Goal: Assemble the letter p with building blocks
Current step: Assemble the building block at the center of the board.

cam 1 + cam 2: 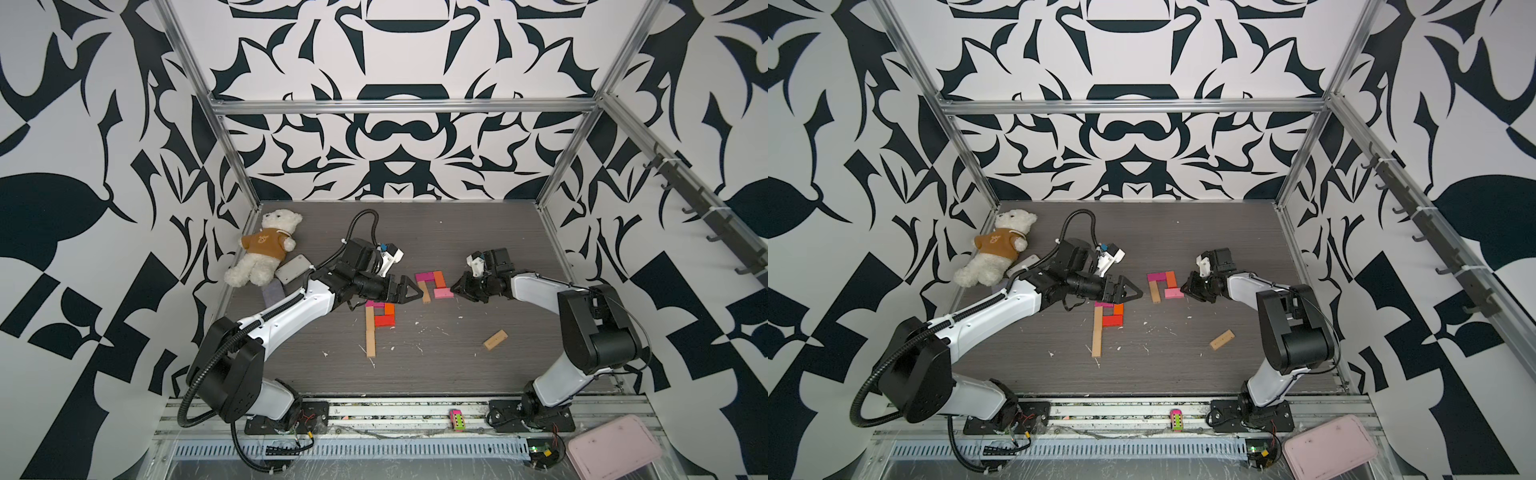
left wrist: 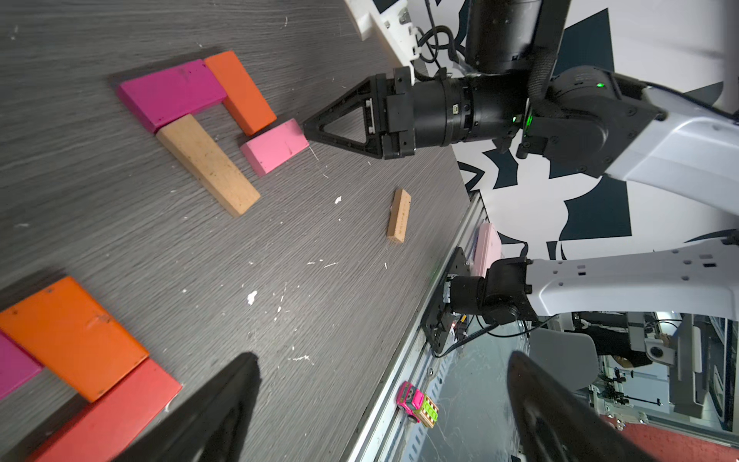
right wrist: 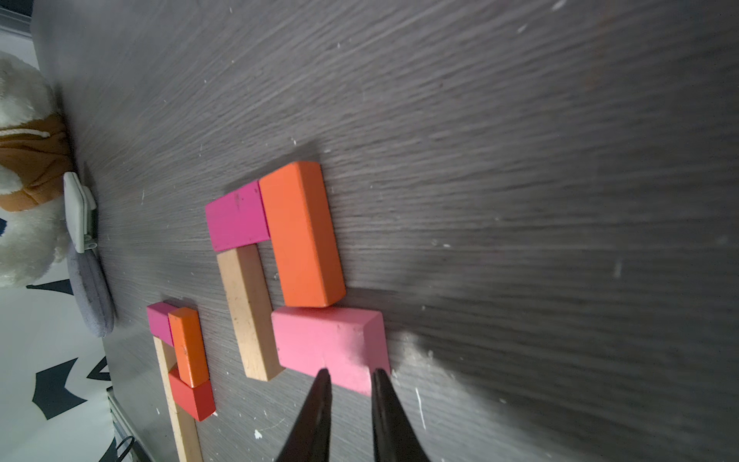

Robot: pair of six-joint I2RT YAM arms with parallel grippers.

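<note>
Four building blocks form a closed loop in both top views: magenta (image 1: 424,275), orange (image 1: 437,280), tan (image 1: 426,294) and light pink (image 1: 443,293). My right gripper (image 3: 352,372) has its tips at the light pink block's (image 3: 328,340) right end. Its jaws stand a narrow gap apart, and whether they pinch the block does not show. Nearer the front lies a second group with a long tan stem (image 1: 370,332), red (image 1: 384,321) and orange (image 1: 389,308). My left gripper (image 1: 420,292) hovers wide open above that group's top, holding nothing. One loose tan block (image 1: 495,339) lies at front right.
A teddy bear (image 1: 266,249) and a flat grey case (image 1: 294,269) lie at the back left. A pink-and-green toy car (image 1: 456,419) sits on the front rail. A pale pink tray (image 1: 613,446) rests beyond the rail at front right.
</note>
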